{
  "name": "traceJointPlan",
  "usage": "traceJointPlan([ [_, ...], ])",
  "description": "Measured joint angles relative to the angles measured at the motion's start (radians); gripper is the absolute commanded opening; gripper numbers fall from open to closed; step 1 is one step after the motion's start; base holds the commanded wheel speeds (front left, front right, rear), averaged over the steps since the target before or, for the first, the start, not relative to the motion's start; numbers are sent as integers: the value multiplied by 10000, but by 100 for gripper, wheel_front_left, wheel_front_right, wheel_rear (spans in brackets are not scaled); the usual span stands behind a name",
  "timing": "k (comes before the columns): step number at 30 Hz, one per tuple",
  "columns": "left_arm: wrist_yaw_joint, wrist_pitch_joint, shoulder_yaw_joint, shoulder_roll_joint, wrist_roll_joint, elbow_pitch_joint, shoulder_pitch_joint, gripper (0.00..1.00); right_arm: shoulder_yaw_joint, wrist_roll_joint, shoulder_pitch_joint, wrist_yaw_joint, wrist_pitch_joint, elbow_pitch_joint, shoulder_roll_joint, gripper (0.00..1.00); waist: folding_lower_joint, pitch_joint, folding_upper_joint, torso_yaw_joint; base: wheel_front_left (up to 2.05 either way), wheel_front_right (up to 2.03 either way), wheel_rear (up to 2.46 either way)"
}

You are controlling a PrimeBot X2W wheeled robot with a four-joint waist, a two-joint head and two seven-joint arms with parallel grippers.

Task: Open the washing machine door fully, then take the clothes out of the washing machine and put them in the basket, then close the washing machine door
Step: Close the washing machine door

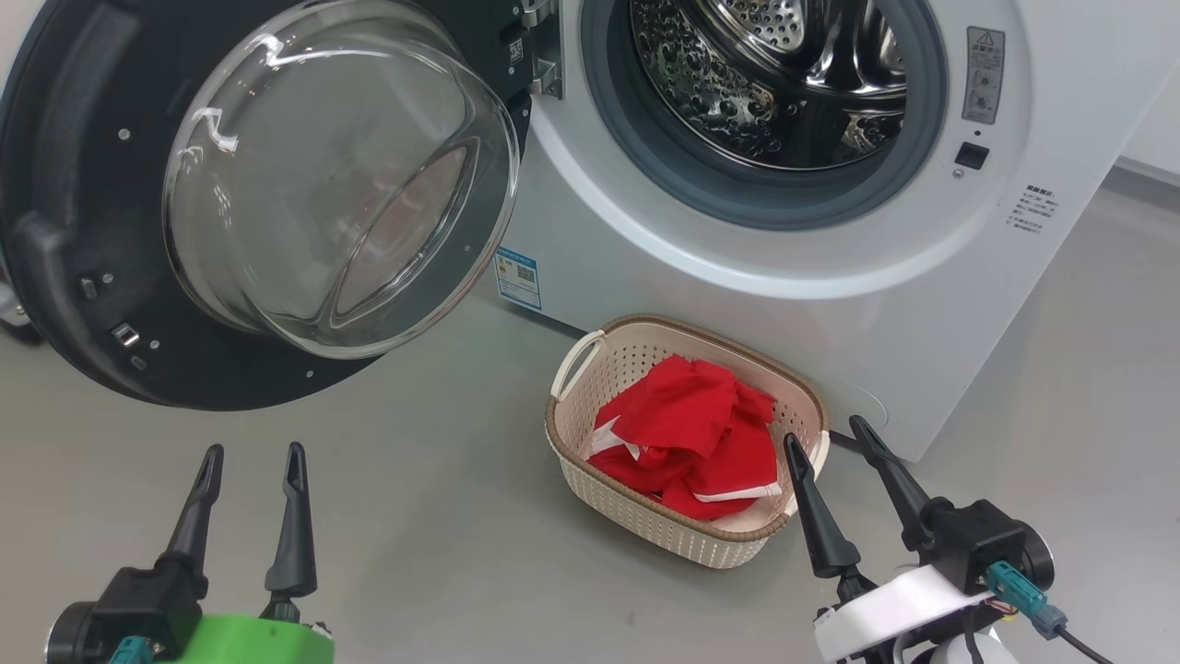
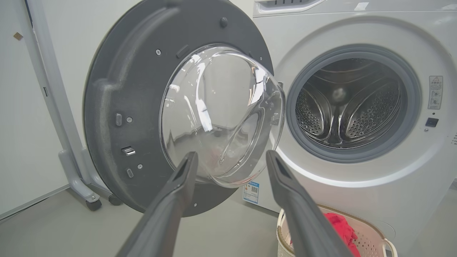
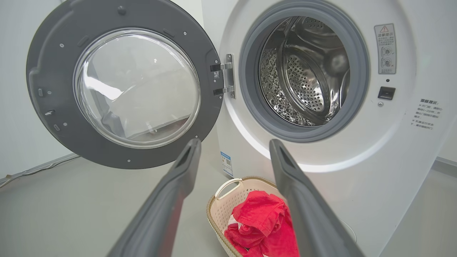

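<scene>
Grey floor runs up to a white front-loading washing machine. The washing machine door stands wide open at the left on its hinge, with its black rim and bulging glass window facing the room. The dimpled steel drum gleams behind the grey gasket.

The basket sits on the floor just in front of the machine's lower front, below the opening and right of a small blue sticker. The clothes, bright red with white trim, lie bundled inside it.

The left tool hangs low below the open door, its two dark fingers spread wide with nothing between them. The right tool hangs near the basket's right end with its fingers spread just as wide. It grips nothing, and one finger crosses in front of the basket's rim in the head view.
</scene>
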Motion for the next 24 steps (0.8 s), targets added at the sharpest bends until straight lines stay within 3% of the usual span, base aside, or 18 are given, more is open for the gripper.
traceJointPlan([
  [17, 15, 0, 12, 0, 2, -63, 6, 100, 0, 6, -128, 2, 0, 54, 0, 100, 0, -72, 0, -12, 0, 0, 0],
  [18, 15, 0, 13, 0, 2, -79, 7, 73, 0, 6, -128, 2, 0, 54, 0, 100, 0, -73, 0, -13, 0, 0, 0],
  [20, 58, 2, 21, 0, 2, -96, 10, 0, 0, 6, -128, 2, 0, 56, 0, 100, 0, -72, 0, -14, 0, 0, 0],
  [24, 58, 0, 67, 0, 2, -117, 20, 0, 0, 8, -128, 2, 0, 59, 0, 100, 0, -59, 0, -16, 0, 0, 0],
])
